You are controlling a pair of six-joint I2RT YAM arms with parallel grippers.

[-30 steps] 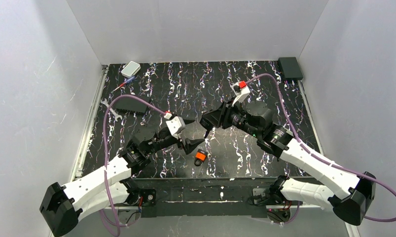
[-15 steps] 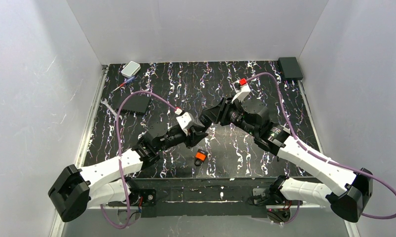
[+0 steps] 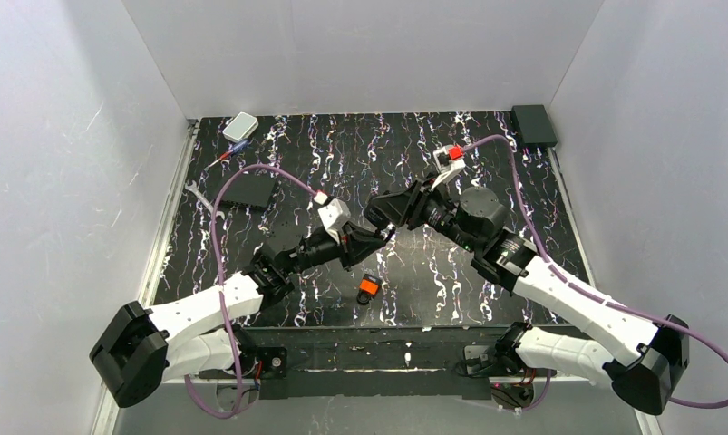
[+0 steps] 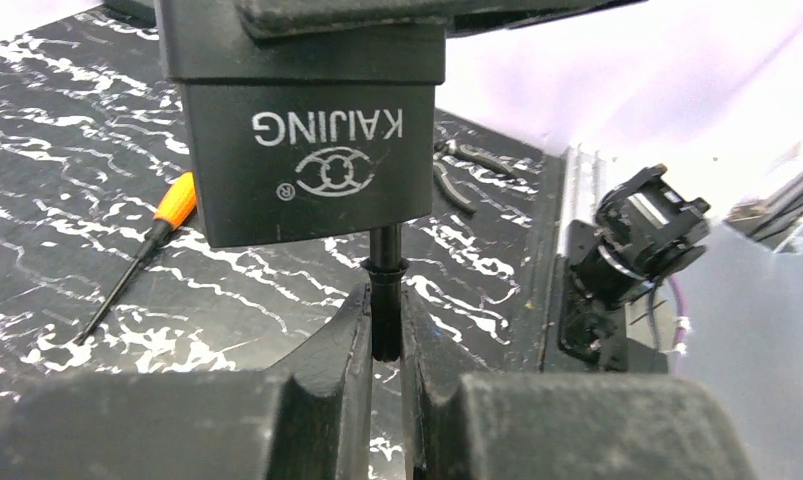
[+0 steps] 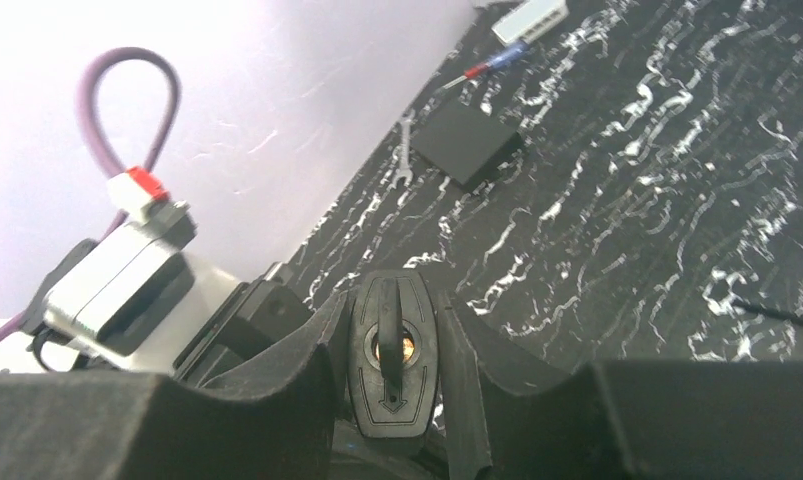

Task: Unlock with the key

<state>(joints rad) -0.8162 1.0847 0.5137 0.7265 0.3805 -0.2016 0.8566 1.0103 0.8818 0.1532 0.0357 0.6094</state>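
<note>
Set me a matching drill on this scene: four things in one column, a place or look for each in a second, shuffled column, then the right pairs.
Things:
1. key
2. padlock
3. wrench
4. screwdriver

Descriptions:
a. silver, by the left edge of the table
b. orange handle, lying flat on the table
c. black head, held up off the table
d. black body, held up in the right gripper

Pairs: 1-c, 2-d, 3-a, 4-b.
</note>
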